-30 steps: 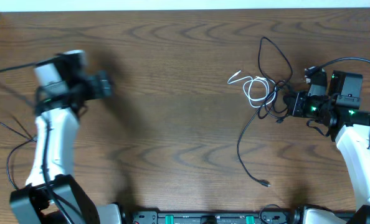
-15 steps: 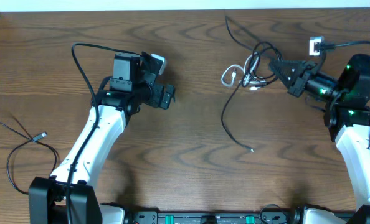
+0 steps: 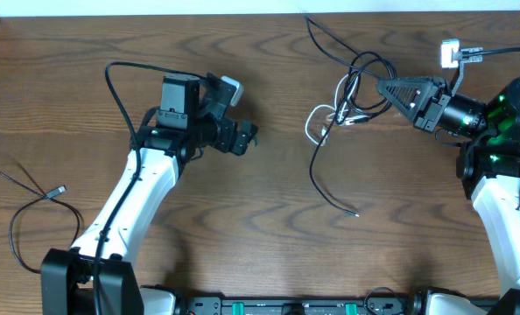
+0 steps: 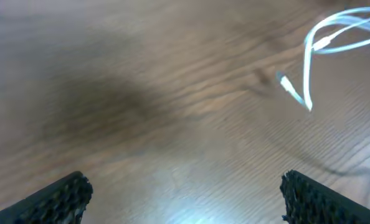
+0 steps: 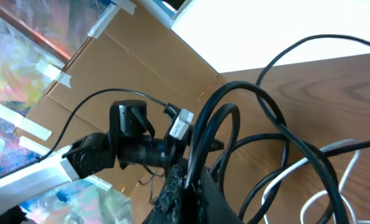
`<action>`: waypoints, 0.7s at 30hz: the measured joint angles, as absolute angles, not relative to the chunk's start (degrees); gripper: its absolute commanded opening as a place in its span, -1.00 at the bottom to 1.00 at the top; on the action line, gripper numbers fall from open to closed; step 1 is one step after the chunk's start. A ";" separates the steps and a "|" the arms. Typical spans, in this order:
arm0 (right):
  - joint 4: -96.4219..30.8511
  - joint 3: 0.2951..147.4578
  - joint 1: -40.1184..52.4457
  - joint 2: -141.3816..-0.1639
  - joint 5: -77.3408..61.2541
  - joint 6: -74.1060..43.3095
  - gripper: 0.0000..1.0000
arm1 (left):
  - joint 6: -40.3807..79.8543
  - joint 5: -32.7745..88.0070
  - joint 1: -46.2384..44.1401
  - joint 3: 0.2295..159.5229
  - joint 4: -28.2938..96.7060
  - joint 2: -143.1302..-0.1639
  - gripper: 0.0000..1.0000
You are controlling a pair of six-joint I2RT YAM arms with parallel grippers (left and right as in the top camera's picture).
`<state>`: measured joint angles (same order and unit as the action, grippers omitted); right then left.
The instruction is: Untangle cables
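A tangle of thin black cables [image 3: 354, 77] hangs lifted at the table's back right, and my right gripper [image 3: 384, 87] is shut on one of its strands. A white cord [image 3: 316, 124] loops through the tangle's left side. One black strand trails down to a plug end [image 3: 355, 212] on the wood. In the right wrist view the jaws [image 5: 191, 182] pinch a black cable [image 5: 205, 134], with the white cord [image 5: 334, 163] to the right. My left gripper [image 3: 247, 137] stands open left of the tangle, empty. Its view shows both fingers [image 4: 65, 194] apart and the white cord [image 4: 308, 65] ahead.
A separate black cable [image 3: 31, 203] with a small plug [image 3: 60, 189] lies curled near the table's left edge. The table's back edge [image 3: 260, 16] runs just behind the tangle. Bare wood lies between the two arms.
My left arm has swung from the far left toward the middle, gripper open. The right gripper has lifted the tangle off the table and carried it back and left.
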<state>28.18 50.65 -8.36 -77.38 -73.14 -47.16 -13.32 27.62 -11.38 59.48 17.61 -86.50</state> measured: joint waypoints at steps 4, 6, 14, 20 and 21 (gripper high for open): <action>28.16 50.65 -8.34 -77.38 -73.34 -47.55 -0.98 | -13.30 31.53 -13.76 59.48 13.15 -86.52 0.95; 28.16 50.65 -8.34 -77.38 -73.38 -47.57 -0.98 | -13.32 32.40 -15.11 59.48 12.05 -86.52 0.95; 28.18 50.65 -8.34 -77.38 -73.54 -47.57 -0.98 | -13.58 33.43 -20.84 59.48 10.63 -86.52 0.95; 28.16 50.65 -8.34 -77.38 -73.54 -47.55 -0.98 | -14.46 34.00 -24.69 59.48 9.93 -86.52 0.95; 28.16 50.65 -8.34 -77.38 -73.56 -47.55 -0.98 | -14.68 34.02 -25.47 59.48 9.76 -86.52 0.95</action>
